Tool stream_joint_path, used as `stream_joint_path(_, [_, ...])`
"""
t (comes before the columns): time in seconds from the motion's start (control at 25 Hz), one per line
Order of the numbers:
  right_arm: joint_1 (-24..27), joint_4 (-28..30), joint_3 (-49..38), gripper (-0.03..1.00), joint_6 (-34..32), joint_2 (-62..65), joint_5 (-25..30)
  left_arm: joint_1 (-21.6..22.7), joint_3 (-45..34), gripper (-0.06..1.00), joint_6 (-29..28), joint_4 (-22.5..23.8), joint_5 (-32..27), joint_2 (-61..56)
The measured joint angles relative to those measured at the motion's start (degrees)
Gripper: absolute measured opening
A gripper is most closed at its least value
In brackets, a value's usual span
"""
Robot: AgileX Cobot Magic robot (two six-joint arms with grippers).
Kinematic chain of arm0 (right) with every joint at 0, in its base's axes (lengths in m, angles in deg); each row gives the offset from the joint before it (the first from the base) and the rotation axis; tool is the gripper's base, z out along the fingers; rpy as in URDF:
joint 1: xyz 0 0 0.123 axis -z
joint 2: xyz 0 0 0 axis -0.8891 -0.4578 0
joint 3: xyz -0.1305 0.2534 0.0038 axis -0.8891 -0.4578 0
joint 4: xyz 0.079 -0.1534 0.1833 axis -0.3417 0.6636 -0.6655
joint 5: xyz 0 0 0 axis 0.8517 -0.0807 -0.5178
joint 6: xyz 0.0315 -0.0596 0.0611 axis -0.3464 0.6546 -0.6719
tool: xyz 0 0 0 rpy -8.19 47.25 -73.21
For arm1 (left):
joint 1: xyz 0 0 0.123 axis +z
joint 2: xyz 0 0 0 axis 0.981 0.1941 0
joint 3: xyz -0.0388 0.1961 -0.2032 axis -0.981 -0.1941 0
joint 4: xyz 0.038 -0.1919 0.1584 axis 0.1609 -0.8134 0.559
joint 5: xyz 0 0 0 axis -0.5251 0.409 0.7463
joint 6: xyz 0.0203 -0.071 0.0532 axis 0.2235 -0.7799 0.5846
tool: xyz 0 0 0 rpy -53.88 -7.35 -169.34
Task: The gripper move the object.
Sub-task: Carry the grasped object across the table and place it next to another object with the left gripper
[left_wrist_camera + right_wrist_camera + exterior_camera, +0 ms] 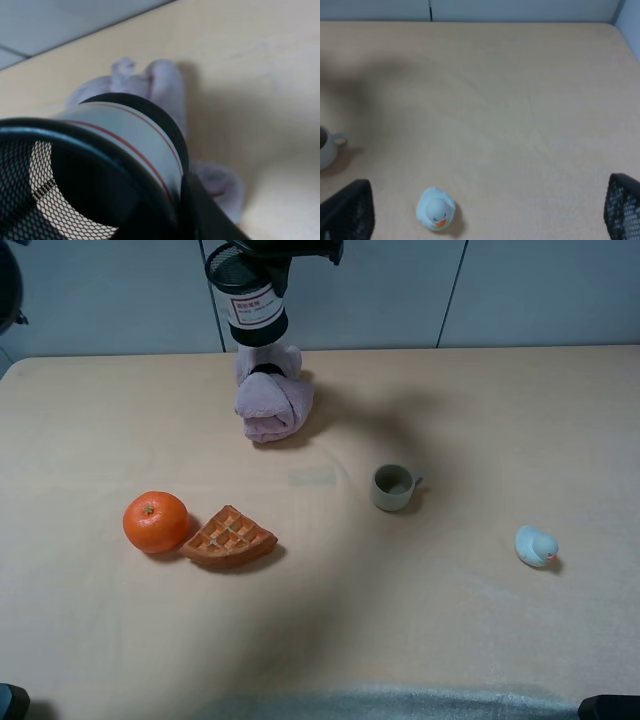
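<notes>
Pen cup [251,302]: gripped at its rim, over the pink cloth [272,400] by the worktop's [470,640] far edge.
Left gripper [280,252]: clamped on the pen cup.
Right gripper [485,217]: prongs wide apart, empty, above the toy duck [436,208] near the right edge.

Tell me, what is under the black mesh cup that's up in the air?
A crumpled pale pink cloth lies on the beige table below the black wire-mesh pen cup. The cup covers part of the cloth, so whether they touch cannot be seen.
</notes>
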Motion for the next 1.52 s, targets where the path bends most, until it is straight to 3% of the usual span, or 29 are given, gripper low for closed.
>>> stream_joint_path(0.32, [0.0, 0.0, 0.0, 0.69, 0.0, 0.0, 0.0, -3.4, 2.5, 0.05, 0.0, -0.4, 0.6, 2.2])
stream_joint_path(0.96, [0.0, 0.0, 0.0, 0.69, 0.0, 0.0, 0.0, -9.3, 2.7, 0.05, -1.8, -0.4, 7.8, 6.3])
stream_joint_path(1.52, [0.0, 0.0, 0.0, 0.69, 0.0, 0.0, 0.0, -9.9, 2.7, 0.05, -3.9, -0.4, 12.1, 11.6])
